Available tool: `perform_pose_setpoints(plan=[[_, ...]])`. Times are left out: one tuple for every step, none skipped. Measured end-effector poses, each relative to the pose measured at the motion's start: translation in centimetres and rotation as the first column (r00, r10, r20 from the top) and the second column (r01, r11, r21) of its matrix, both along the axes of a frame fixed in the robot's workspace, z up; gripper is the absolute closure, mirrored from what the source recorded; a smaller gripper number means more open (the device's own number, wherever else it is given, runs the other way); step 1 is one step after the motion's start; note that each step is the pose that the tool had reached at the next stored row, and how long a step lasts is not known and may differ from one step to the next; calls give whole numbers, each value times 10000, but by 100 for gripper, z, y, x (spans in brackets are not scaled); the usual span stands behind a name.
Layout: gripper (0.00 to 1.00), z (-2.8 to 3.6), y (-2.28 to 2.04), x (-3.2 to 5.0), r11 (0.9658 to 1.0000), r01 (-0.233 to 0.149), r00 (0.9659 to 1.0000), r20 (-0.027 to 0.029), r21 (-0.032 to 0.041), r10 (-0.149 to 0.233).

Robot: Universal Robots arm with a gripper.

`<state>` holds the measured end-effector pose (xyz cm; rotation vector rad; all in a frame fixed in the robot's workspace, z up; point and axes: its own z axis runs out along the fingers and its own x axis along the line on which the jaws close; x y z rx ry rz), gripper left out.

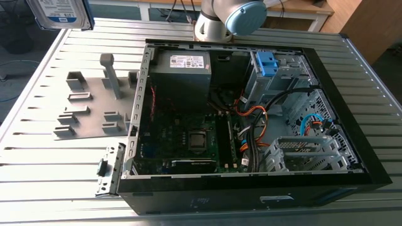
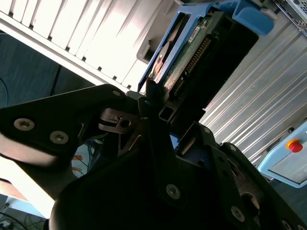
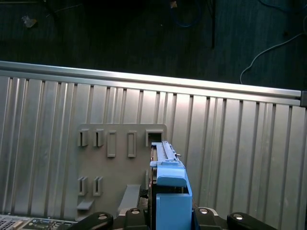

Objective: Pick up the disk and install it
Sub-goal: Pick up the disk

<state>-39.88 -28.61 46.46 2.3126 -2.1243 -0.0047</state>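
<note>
Currently the flat silver-grey metal disk (image 1: 61, 13) in its blue plastic bracket hangs above the grey slotted fixture plate (image 3: 120, 163), well apart from the open black computer case (image 1: 251, 190). The black gripper (image 2: 158, 109) appears pinched on its end, the contact partly hidden. By my judgement, the carry wants a firm, square hold.

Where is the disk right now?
The disk is up in the air at the exterior view's far left, clear of the open computer case; the gripper holds it above the grey fixture plate.
</note>
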Motion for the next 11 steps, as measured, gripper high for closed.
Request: perform_pose_setpoints(plan=[[63,5,0,0,10000,0,10000,1,1,0],[63,10,0,0,10000,0,10000,-1,2,0],[63,14,0,0,10000,0,10000,0,4,0],[63,19,0,0,10000,0,10000,0,5,0],[63,24,0,0,10000,0,10000,0,6,0],[63,29,0,0,10000,0,10000,0,7,0],[63,38,0,0,10000,0,10000,0,9,0],[63,48,0,0,10000,0,10000,0,12,0],[63,53,0,0,10000,0,10000,-1,12,0],[63,64,0,0,10000,0,10000,-1,12,0],[63,68,0,0,10000,0,10000,0,13,0]])
